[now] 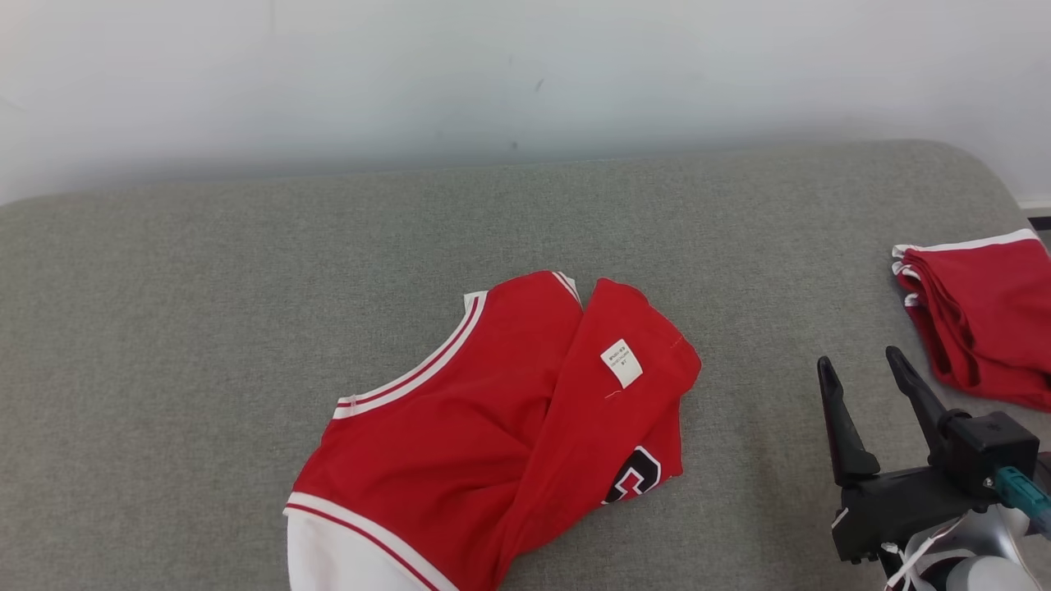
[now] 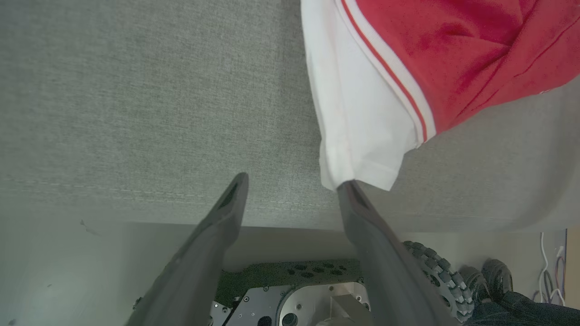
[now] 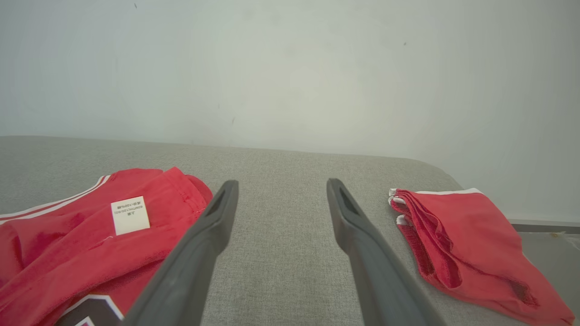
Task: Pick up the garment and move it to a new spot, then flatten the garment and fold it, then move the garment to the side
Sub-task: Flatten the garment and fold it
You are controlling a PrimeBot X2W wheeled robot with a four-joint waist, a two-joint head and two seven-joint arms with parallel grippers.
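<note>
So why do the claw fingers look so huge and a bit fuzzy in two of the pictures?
Left wrist view: the left claw sits right by the wide lens, so its fingers look stretched and soft near the bottom edge; right wrist view: same for the right claw, while the label looks sharp; head view: even soft light, no glare, the jersey crisp.

A table point(image 1: 205, 328) covered in grey woven fabric spans the lower two thirds of the head view, its corner at the upper right rounded. Above it, across the top of the frame, stands a plain white wall point(image 1: 525, 74) (a few small dark specks mark it). At the right edge lies a folded red cloth point(image 1: 985, 320) with white trim, its layered edges facing left.
</note>
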